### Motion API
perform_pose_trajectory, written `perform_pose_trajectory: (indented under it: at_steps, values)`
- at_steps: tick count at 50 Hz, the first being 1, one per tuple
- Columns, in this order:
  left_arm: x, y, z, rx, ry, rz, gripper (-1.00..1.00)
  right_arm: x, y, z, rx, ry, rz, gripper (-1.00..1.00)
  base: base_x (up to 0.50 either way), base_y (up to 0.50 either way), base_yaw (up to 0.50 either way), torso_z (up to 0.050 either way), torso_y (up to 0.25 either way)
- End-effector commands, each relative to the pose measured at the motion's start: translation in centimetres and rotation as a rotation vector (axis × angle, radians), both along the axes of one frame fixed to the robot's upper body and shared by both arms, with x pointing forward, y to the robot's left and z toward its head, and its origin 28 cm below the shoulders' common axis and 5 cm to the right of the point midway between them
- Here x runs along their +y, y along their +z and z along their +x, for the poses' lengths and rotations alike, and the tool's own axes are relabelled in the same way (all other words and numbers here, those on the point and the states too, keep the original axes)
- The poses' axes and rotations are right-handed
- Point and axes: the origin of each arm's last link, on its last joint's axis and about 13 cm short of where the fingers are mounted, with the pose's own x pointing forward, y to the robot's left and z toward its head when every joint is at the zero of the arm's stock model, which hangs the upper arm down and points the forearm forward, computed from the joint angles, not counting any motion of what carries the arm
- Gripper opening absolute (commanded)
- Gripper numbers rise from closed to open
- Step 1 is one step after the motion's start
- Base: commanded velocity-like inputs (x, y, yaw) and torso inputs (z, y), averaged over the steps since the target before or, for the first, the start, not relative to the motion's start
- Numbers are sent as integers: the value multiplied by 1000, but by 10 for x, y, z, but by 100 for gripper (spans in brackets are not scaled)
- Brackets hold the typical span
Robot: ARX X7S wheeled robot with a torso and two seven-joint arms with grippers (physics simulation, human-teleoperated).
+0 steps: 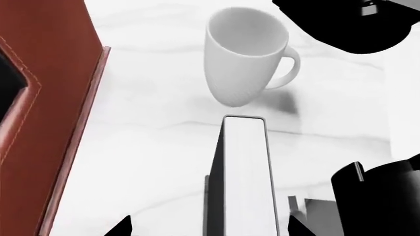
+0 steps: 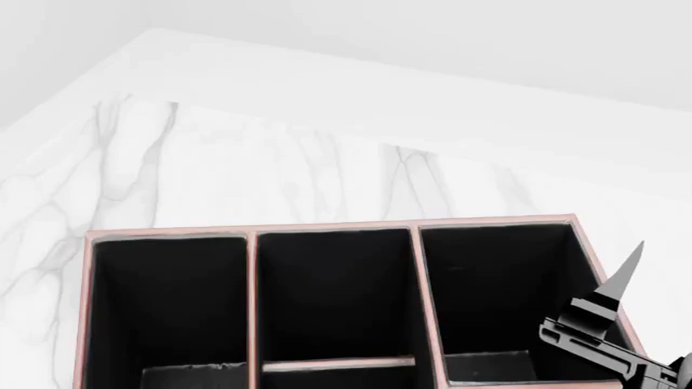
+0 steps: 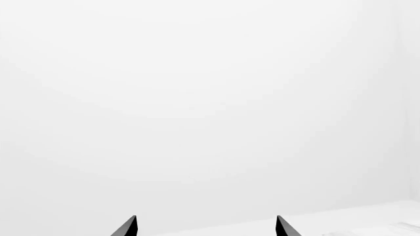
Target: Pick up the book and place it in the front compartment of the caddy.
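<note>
The tabletop (image 2: 216, 170) is white marble with faint grey veins, and behind it the room is a plain pale wall with no detail. In the head view the far edge of the tabletop runs as a wide light band from the left corner across toward the right, and a broad bare stretch of marble lies between that edge and the caddy (image 2: 251, 308).

The caddy fills the lower part of the head view, its reddish-brown rim framing three black-lined cells in a row. The front compartment (image 2: 335, 296) is the cell on the near side of the middle one, closed at its far end by a thin pale cross divider (image 2: 337, 365).

The book (image 1: 246, 177) appears only in the left wrist view. It stands on edge on the marble, white page edges up between thin black covers, and reaches between the two dark fingertips of the left claw (image 1: 208, 227). The tips sit spread to either side of the book with a gap showing on each side, so the left claw is not pinching it. The white mug (image 1: 246, 54) stands just beyond the book's far end, handle pointing away from the caddy, whose leather wall rises well apart from the book with bare marble between.

The right claw (image 3: 205, 226) has its two tips spread wide, holding nothing, pointing at blank wall. In the head view it rises over the caddy's right end.
</note>
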Motion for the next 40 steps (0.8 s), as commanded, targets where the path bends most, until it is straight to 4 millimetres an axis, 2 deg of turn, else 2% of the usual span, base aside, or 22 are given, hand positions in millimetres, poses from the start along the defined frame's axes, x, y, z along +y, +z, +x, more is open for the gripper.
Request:
perform_pose_trajectory:
  at_steps: [1,22,40]
  values:
    - [-3,-6,4,8,-30,21,100,0,0,0,-1,0,-1,100,0,0,0,0,0]
    - [-10,-14,7,63,-163,35,100,0,0,0,-3,3,-5,100,0,0,0,0,0]
    - [-9,-43,27,99,-74,97,100,0,0,-1,-4,6,-8,100,0,0,0,0,0]
